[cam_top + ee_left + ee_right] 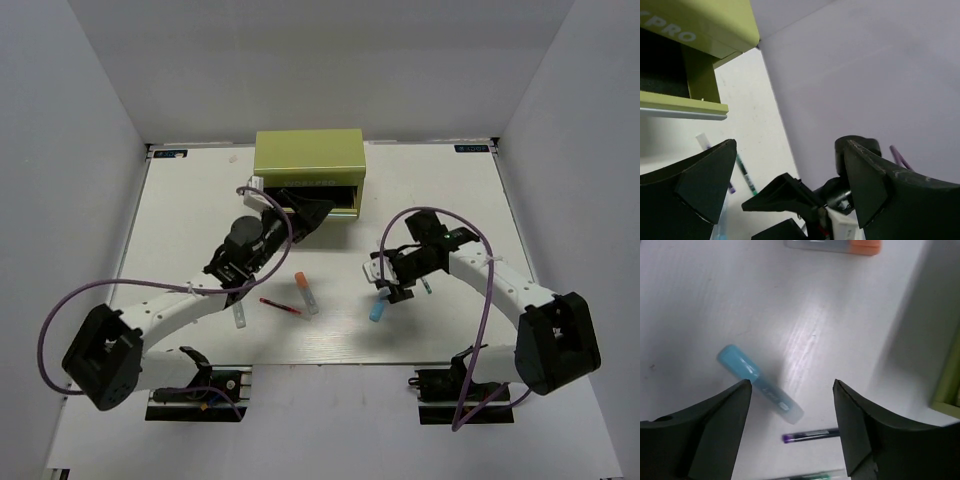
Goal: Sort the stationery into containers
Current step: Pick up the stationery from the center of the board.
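Observation:
The yellow-green cabinet [308,160] stands at the back with one drawer [338,196] pulled open, dark inside. My left gripper [304,216] is open and empty just in front of that drawer; its wrist view [786,145] shows the drawer front [682,105] at upper left. My right gripper [388,287] is open and empty above the light blue marker [378,311] [760,385]. The orange-capped marker [306,291] [840,245], the red pen [282,307] and a pale marker [238,318] lie mid-table. Two thin dark pens [812,434] [745,175] lie by the right gripper.
White walls enclose the table [200,220] on the left, back and right. The cabinet's side [950,385] shows at the right edge of the right wrist view. Purple cables [485,300] loop from both arms.

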Motion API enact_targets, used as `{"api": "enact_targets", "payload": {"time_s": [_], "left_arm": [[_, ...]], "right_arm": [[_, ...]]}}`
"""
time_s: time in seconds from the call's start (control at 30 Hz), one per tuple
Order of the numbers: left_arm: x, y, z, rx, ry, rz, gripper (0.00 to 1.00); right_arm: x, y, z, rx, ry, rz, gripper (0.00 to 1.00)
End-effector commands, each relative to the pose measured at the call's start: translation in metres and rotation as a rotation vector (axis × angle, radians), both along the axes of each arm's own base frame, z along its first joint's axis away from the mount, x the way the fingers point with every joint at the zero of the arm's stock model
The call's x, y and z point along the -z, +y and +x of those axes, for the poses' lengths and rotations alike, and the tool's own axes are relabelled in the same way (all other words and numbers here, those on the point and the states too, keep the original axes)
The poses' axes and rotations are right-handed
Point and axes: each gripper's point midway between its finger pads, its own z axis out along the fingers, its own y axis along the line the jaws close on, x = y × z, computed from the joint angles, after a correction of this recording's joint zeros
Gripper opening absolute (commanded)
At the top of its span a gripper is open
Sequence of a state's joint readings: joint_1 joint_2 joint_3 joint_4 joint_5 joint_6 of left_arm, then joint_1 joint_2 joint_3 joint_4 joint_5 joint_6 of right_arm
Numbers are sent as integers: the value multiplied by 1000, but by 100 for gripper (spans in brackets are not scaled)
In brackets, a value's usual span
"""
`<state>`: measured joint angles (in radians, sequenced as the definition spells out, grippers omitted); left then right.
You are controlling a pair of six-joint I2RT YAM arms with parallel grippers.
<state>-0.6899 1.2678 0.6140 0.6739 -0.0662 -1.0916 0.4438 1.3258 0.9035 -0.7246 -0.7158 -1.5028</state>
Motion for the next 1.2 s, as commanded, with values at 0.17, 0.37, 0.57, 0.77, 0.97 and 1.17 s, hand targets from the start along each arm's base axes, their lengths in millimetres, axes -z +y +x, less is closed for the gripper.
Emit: {"api": "enact_targets", "payload": {"time_s": [0.17,0.37,0.57,0.77,0.97,1.17], "left_arm": [[61,62,-30,-95,328,500,99],[82,114,-61,-207,513,672,99],[103,144,-81,-259,638,807,99],[122,158,-94,-270,755,922,99],[148,163,-106,-252,840,960,99],[167,173,-111,-272,902,1039,99]], "right_arm": [[46,-22,-29,-181,-16,-109,78],[71,-24,-9,-184,-75,-169,80],[93,-24,-1,-193,-14,-255,73],[108,-33,-9,-220,56,-342,55],[96,-41,-27,-212,178,-375,14],[-10,22,0,-77,163,-57,1]]}}
